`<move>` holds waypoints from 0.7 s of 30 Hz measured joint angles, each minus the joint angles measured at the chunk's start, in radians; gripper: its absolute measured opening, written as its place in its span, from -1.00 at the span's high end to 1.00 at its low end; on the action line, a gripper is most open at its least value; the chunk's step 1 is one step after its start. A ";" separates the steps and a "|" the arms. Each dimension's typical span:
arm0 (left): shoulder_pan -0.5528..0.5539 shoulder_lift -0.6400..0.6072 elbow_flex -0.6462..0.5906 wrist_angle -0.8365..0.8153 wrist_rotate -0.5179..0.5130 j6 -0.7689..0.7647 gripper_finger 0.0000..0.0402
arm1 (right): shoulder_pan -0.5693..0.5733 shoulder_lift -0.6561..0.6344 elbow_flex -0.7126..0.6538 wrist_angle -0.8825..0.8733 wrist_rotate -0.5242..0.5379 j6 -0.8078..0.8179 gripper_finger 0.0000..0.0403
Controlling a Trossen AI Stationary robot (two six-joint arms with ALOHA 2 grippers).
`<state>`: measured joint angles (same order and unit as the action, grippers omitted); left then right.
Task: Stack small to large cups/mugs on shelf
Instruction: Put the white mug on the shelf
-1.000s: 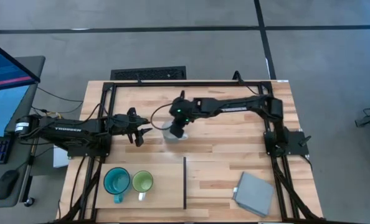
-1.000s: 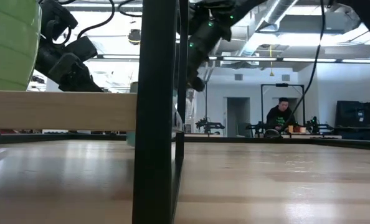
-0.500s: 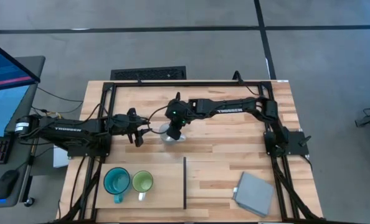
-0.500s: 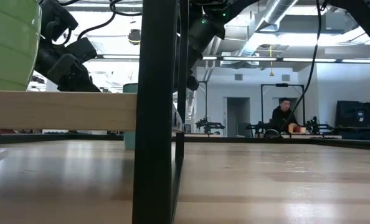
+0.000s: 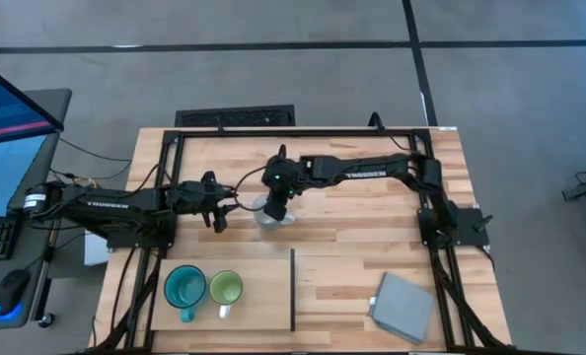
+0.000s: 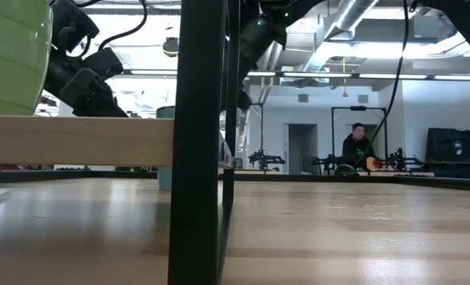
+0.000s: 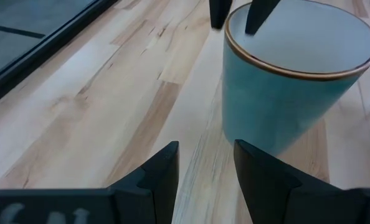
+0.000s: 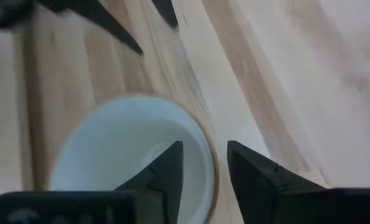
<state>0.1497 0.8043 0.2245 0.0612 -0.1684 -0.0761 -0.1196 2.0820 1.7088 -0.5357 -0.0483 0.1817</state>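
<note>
A teal mug (image 5: 184,288) and a light green mug (image 5: 225,288) stand side by side on the pale shelf (image 5: 263,296), at the near left. A third mug (image 5: 269,213), white inside with a pale blue-green wall (image 7: 278,106) and a brown rim, stands upright on its base on the tabletop, mid-table. My right gripper (image 5: 276,204) hangs over it, open. One finger (image 8: 166,165) is inside the mug and the other (image 8: 253,174) outside, with the rim (image 8: 211,168) passing between them. My left gripper (image 5: 220,209) waits open just left of this mug, with nothing between its fingers (image 7: 163,171).
A thin black strip (image 5: 292,291) stands up along the shelf's right edge; it shows as a wide dark post (image 6: 203,142) in the low view. A grey-blue pad (image 5: 403,306) lies at the near right. Bare butcher-block tabletop (image 5: 372,227) stretches right of the mug.
My right gripper has carried the third mug a little toward the table's left edge and down. The mug now stands upright on the tabletop. The gripper has opened and let go of the rim, and its fingers still stand on either side of it.
</note>
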 joint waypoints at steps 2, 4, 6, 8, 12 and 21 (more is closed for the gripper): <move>0.000 0.000 0.000 0.000 0.000 0.000 0.27 | 0.000 -0.006 0.002 0.026 -0.003 -0.006 0.27; 0.000 0.000 0.000 0.001 0.000 0.000 0.27 | 0.000 -0.022 -0.001 0.021 -0.003 -0.008 0.27; 0.000 0.000 0.000 0.001 0.000 -0.008 0.27 | 0.001 -0.037 0.001 0.050 -0.004 -0.026 0.27; 0.000 0.000 0.000 0.000 0.002 -0.008 0.27 | 0.001 -0.066 0.001 0.045 -0.004 -0.033 0.28; 0.000 0.000 0.000 -0.001 0.005 -0.017 0.27 | 0.002 -0.132 -0.001 0.043 -0.003 -0.069 0.30; 0.000 0.000 0.000 0.008 0.008 -0.040 0.27 | -0.005 -0.359 0.000 0.015 0.106 -0.220 0.31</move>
<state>0.1497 0.8040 0.2245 0.0689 -0.1602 -0.1166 -0.1244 1.7234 1.7084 -0.5203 0.0581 -0.0382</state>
